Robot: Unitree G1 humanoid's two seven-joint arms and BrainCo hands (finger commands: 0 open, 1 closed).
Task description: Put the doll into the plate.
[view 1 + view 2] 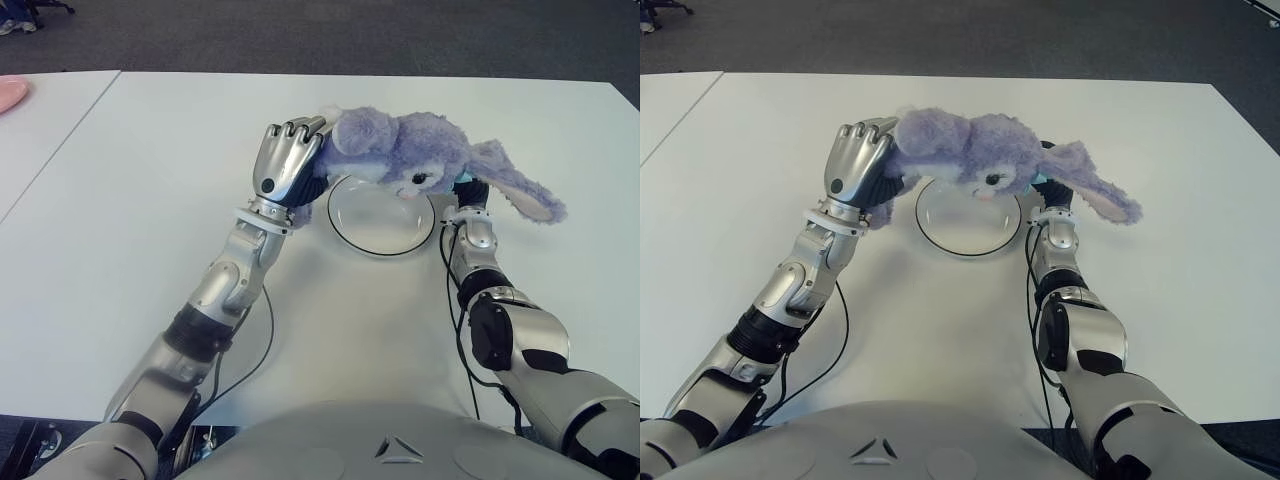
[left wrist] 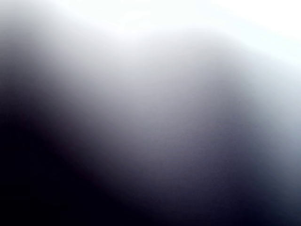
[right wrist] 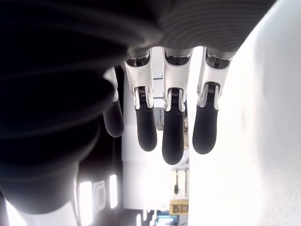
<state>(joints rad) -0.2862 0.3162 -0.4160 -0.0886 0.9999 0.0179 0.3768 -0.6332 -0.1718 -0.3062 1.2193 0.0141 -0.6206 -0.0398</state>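
Observation:
A purple plush bunny doll (image 1: 400,150) hangs lying sideways just above a clear round plate (image 1: 345,235) with a dark rim, at the middle of the white table (image 1: 150,180). My left hand (image 1: 288,160) is at the doll's left end, its fingers curled into the plush; the left wrist view is filled by a close blur. My right hand (image 1: 470,195) shows at the plate's right edge, mostly hidden under the doll's head and long ear (image 1: 525,195). In its wrist view the fingers (image 3: 172,132) are straight and hold nothing.
A second white table (image 1: 40,130) adjoins on the left, with a pink object (image 1: 10,93) at its far edge. Dark floor lies beyond the table's far edge. Black cables (image 1: 262,345) trail from both forearms over the table in front.

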